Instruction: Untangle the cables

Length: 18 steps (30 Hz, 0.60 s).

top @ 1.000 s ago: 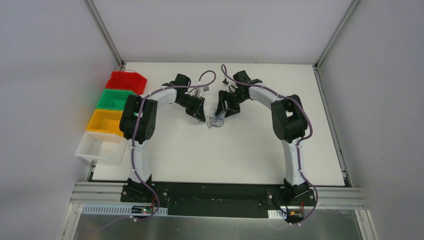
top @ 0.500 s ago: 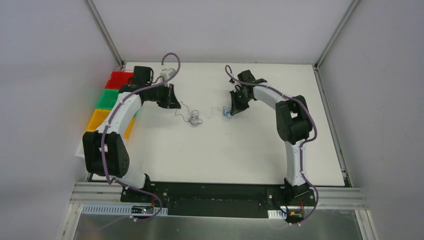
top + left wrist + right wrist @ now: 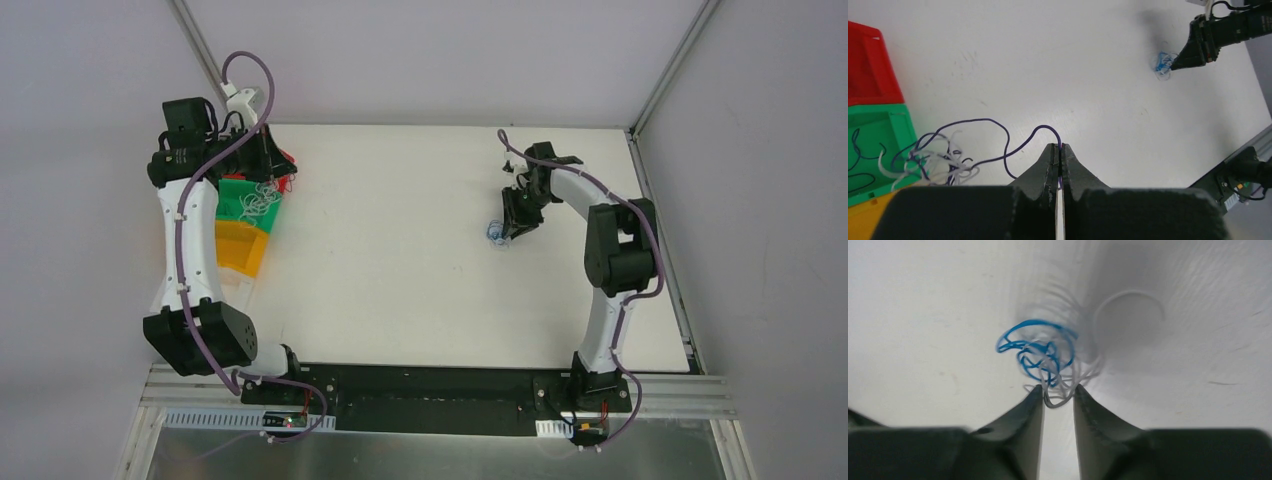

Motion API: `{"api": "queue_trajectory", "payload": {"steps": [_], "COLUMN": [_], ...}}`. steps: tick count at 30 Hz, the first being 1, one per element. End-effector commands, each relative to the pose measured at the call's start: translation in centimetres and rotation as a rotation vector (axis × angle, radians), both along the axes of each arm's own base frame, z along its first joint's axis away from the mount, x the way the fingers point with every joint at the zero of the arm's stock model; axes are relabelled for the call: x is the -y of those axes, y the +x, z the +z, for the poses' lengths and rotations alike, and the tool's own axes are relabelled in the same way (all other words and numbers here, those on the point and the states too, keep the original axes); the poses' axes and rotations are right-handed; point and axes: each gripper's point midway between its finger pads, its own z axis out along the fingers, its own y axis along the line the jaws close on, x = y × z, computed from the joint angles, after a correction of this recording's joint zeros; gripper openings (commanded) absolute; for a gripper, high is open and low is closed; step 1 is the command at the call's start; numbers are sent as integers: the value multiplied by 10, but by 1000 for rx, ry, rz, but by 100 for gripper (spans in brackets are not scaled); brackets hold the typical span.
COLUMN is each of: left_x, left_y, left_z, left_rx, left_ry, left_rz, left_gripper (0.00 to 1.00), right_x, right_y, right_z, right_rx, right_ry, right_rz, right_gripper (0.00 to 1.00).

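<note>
The cables lie in two clumps. My left gripper [image 3: 1059,148] is shut on a purple cable [image 3: 998,126] that loops to a white and purple tangle [image 3: 933,162] over the green bin [image 3: 878,125]. From above, this gripper [image 3: 264,168] hangs over the bins with the tangle [image 3: 258,200] below it. A blue and white tangle [image 3: 1043,352] lies on the table in front of my right gripper [image 3: 1057,390]. Its jaws stand a little apart, and a grey strand [image 3: 1055,401] loops loosely between the tips. The top view shows that gripper [image 3: 506,228] low beside the blue tangle [image 3: 495,233].
Red [image 3: 868,65], green and yellow [image 3: 240,248] bins stand in a row at the table's left edge. Dark cables [image 3: 858,150] lie inside the green bin. The white table [image 3: 400,270] ends at a metal frame rail [image 3: 440,385] near the arm bases.
The one bundle has been pulled into two. My left arm swung left to the bins with the purple and white cables. My right arm moved right with the blue tangle, and its jaws narrowed.
</note>
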Motion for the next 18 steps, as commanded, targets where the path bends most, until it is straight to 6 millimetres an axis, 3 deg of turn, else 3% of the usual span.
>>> {"api": "queue_trajectory", "payload": {"steps": [1,6,11,14,18], "left_x": [39,78,137,173,212], "left_y": [-23,-37,-67,-83,-96], "left_z": [39,58,85,89,82], "left_rx": [17,12,1,5,5], "left_ry": [-147,-226,-316,-313,-288], "left_rz": [-128,-241,-460,-601,-750], "left_gripper": [0,0,0,0,0], "right_x": [-36,-61,-94,-110,-127], "right_y": [-30,-22,-22,-37,-59], "right_z": [64,133,206,218,237], "right_rx": [-5,250,562,673,719], "right_ry": [252,430,621,654,699], "right_rz": [146,237,297,350,453], "right_gripper": [48,77,92,99,99]}}
